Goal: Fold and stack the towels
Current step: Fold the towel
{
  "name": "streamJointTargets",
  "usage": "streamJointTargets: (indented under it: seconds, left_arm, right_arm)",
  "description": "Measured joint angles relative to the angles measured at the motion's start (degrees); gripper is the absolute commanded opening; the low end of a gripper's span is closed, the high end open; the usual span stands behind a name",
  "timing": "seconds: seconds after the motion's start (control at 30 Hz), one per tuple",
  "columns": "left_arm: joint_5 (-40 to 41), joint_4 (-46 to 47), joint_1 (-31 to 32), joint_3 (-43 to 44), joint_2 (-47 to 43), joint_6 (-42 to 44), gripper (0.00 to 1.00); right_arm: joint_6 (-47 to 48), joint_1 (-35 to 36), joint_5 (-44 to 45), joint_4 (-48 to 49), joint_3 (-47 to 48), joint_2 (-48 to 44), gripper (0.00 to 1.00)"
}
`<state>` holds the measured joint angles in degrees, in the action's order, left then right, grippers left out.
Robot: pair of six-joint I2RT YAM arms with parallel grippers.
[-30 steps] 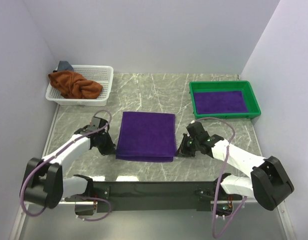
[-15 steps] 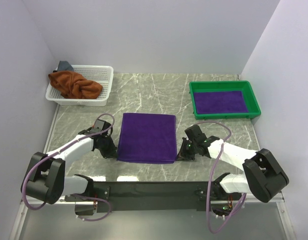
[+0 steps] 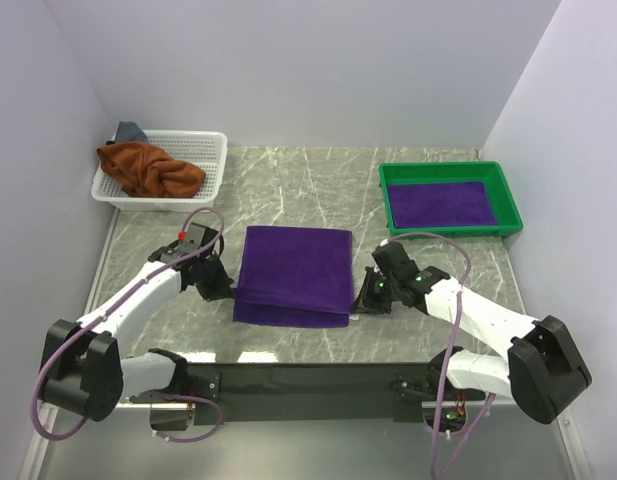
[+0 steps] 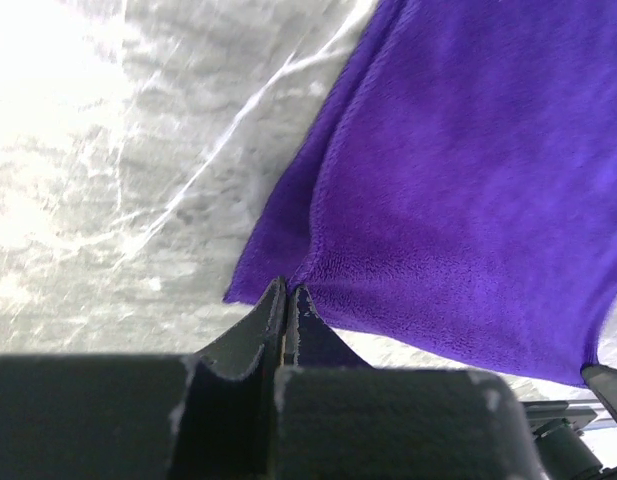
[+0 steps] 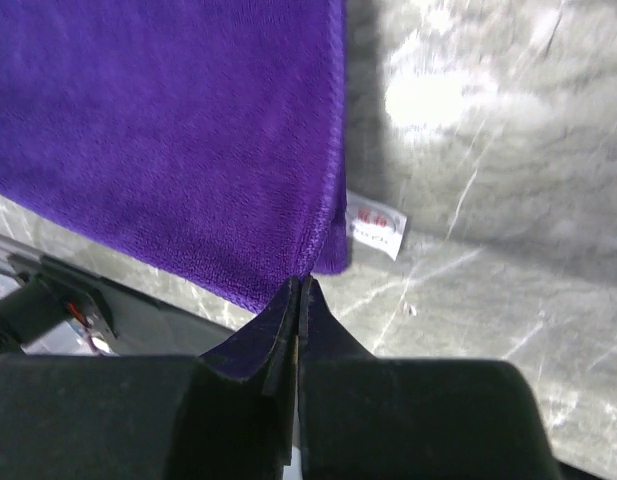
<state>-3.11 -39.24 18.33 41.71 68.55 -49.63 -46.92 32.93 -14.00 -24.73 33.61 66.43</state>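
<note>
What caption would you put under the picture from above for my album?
Left claw and right claw pinch the near corners of the purple towel.

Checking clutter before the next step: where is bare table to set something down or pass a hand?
Bare marble lies between the basket and the tray, behind the towel, and in a strip between tray and right arm. Crowded: the towel's two near corners, where the left claw and right claw pinch it.
</note>
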Motion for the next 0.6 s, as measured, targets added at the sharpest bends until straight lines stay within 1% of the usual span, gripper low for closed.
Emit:
streamJointTargets:
  seconds: [0.23,0.37,0.6]
  left_arm:
    - [-0.13,-0.74,0.0,-2.62,0.61,-0.09,0.01]
    - [-0.79,-0.04,0.04,-4.48,2.89,-0.28,0.01]
    - [-1.84,2.12,0.04,-6.23,6.32,-0.72,0.01]
  right_arm:
    - [-0.46,3.15,-0.37,-1.44,-0.63,-0.33,0.0]
    - [-1.31,3.3,-0.76,-0.22,-2.67,0.24,0.0]
    - [-1.68,3.8,-2.16,2.62,-4.37,4.02,0.0]
